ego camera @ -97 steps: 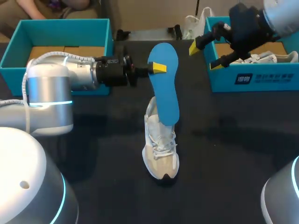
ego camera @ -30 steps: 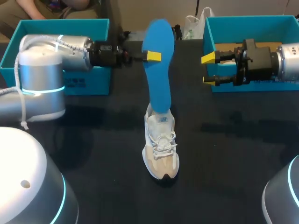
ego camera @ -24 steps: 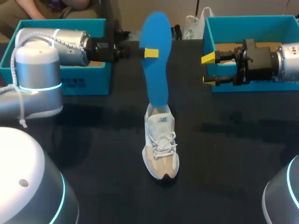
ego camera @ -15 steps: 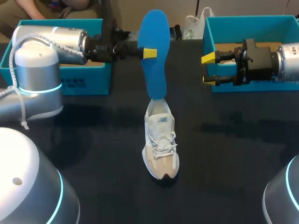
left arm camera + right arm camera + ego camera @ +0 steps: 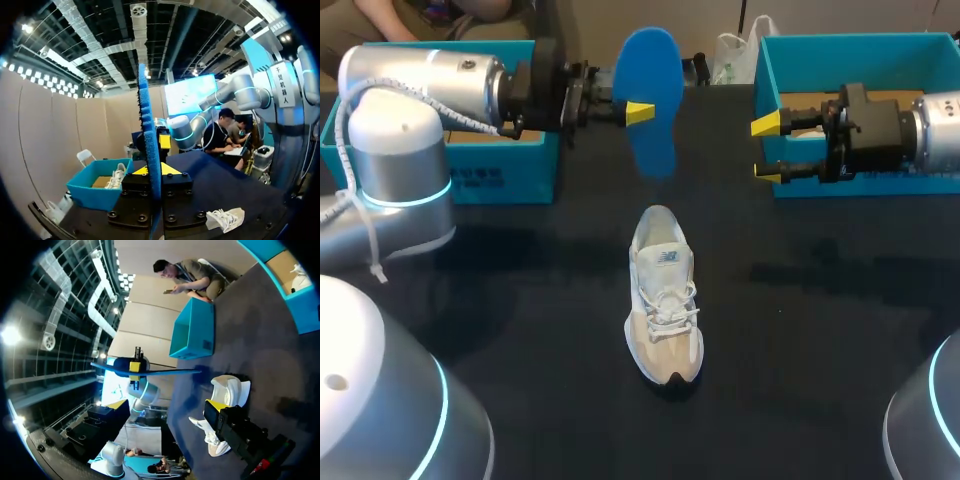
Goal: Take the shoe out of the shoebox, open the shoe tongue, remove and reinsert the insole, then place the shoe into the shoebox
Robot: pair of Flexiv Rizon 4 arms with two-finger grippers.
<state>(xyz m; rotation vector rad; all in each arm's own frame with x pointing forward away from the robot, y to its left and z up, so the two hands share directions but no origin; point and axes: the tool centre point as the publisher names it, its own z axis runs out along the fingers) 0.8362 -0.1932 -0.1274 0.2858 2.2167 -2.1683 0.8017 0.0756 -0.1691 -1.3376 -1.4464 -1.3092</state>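
Shoe: a white-and-beige sneaker (image 5: 663, 295) stands alone on the dark bench (image 5: 800, 330). It is below and well apart from both grippers, heel toward them and tongue pulled up. The left wrist view shows it (image 5: 226, 218) low beside that gripper, and the right wrist view shows it (image 5: 230, 390) just under that gripper's fingers.
Insole: the blue insole (image 5: 650, 100) is held in the air, out of the shoe, with a gap between its lower end and the heel. It shows edge-on in the left wrist view (image 5: 148, 135) and across the bench in the right wrist view (image 5: 150, 371).
Left gripper: the left gripper (image 5: 638, 112) is clamped on the insole, one yellow tip on each face (image 5: 152, 170).
Right gripper: the right gripper (image 5: 767, 150) is spread wide and holds nothing. It points toward the insole, well apart from it (image 5: 165, 407).
Shoeboxes: one teal shoebox (image 5: 450, 47) sits behind the left arm. A second teal shoebox (image 5: 850, 38) sits behind the right arm.
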